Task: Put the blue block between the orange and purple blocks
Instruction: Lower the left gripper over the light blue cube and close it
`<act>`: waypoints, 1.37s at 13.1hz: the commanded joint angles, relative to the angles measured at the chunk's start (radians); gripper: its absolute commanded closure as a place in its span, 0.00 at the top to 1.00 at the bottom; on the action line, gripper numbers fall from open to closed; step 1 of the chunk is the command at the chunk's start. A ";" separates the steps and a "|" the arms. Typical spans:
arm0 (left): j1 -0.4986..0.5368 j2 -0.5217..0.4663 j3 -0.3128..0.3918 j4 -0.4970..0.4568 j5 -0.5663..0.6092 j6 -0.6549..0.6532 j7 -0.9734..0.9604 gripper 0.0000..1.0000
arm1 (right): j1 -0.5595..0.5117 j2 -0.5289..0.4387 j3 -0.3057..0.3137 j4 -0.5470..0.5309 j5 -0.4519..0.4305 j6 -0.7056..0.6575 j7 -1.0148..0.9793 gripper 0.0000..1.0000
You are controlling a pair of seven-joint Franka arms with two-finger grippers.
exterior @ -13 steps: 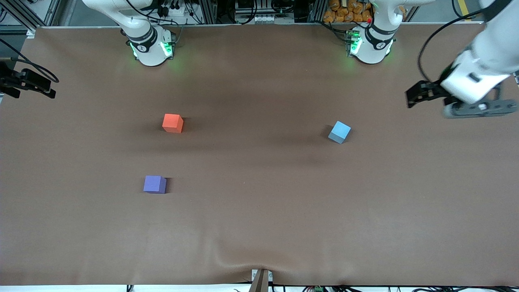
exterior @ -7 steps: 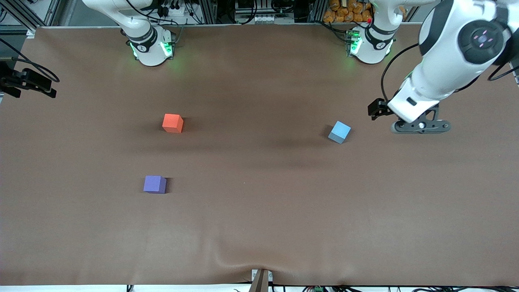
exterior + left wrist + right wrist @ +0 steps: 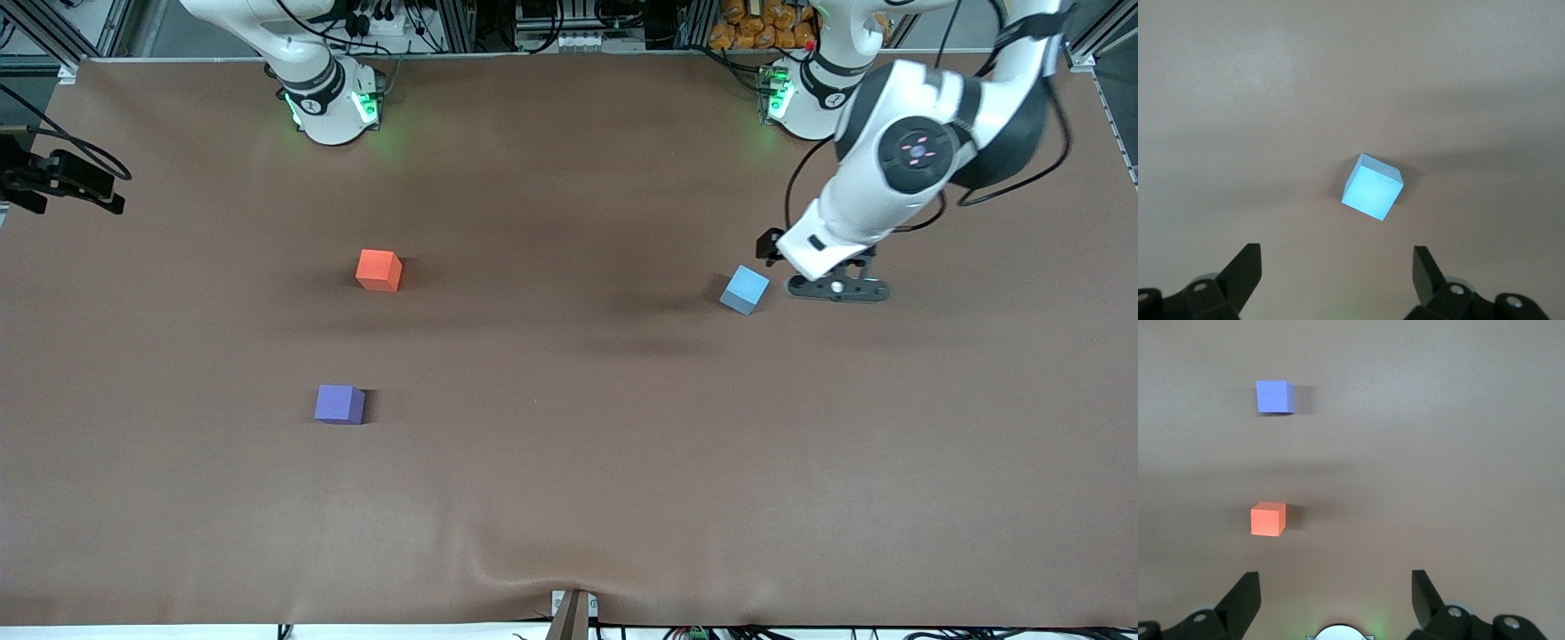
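Left gripper (image 3: 1335,280) hangs over the table beside the blue block (image 3: 745,290), jaws apart — empty; right gripper (image 3: 1335,600) waits, jaws apart, high at the far left edge of the front view, away from the orange block (image 3: 379,269) and purple block (image 3: 339,404).

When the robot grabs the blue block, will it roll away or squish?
Probably neither. The blue block is a cube lying on a flat face on the table, so it should slide or twist, not roll. Its matte faces look easy to grip. Its sharp edges suggest it's stiff, though I can't tell for sure.
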 commanded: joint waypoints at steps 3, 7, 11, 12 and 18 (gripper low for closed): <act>0.020 -0.023 -0.008 -0.184 -0.007 0.189 0.183 1.00 | 0.007 0.000 -0.003 0.007 0.001 -0.018 0.003 1.00; 0.020 0.015 -0.008 -0.232 -0.006 0.278 0.324 1.00 | 0.007 0.000 -0.003 0.007 0.003 -0.019 0.005 1.00; 0.034 0.105 -0.009 -0.250 -0.006 0.370 0.446 1.00 | 0.009 0.002 -0.003 0.007 0.003 -0.020 0.005 1.00; 0.028 0.122 -0.009 -0.259 -0.006 0.393 0.446 1.00 | 0.009 0.003 -0.003 0.007 0.005 -0.020 0.005 1.00; 0.012 0.181 -0.011 -0.295 -0.009 0.490 0.395 1.00 | 0.012 0.005 -0.003 0.010 0.006 -0.018 0.006 1.00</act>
